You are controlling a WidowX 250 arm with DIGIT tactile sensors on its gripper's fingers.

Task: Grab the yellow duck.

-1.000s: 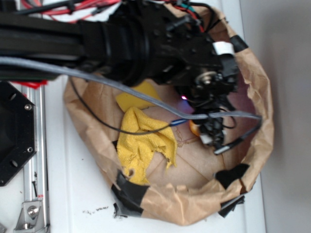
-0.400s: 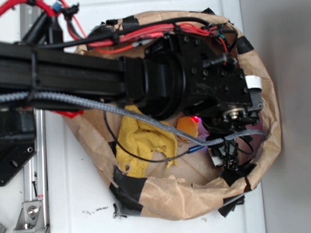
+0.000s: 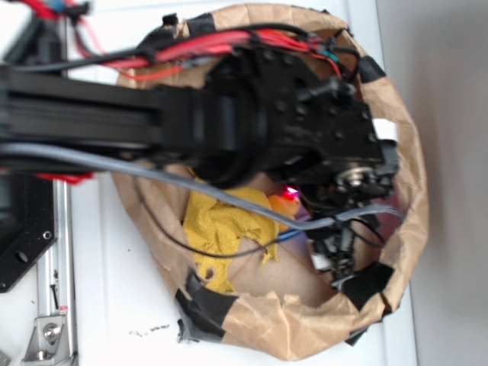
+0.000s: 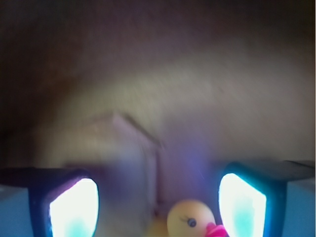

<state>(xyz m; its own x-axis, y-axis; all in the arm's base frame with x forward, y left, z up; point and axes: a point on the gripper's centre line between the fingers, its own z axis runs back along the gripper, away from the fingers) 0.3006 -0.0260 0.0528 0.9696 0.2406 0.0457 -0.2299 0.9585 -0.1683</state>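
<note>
In the wrist view the yellow duck [image 4: 190,219] sits at the bottom edge, its head and pink-red beak showing. My gripper [image 4: 158,210] is open. The duck lies between the two glowing fingers, much closer to the right one [image 4: 242,205] than to the left one [image 4: 74,207]. Whether the beak touches the right finger I cannot tell. From the exterior view only an orange-yellow bit of the duck [image 3: 277,204] peeks out under the black wrist, next to a red light. The gripper [image 3: 338,255] points down into the brown paper bowl [image 3: 305,328].
A crumpled yellow cloth [image 3: 221,225] lies in the left half of the bowl, just left of the duck. Black tape patches [image 3: 206,301] hold the bowl's rim. The arm and its cables cover the bowl's upper half. A metal rail [image 3: 53,305] runs along the left.
The arm swung across the bowl, then shifted slightly left. It now covers the yellow wedge seen earlier above the cloth. The cloth has not moved.
</note>
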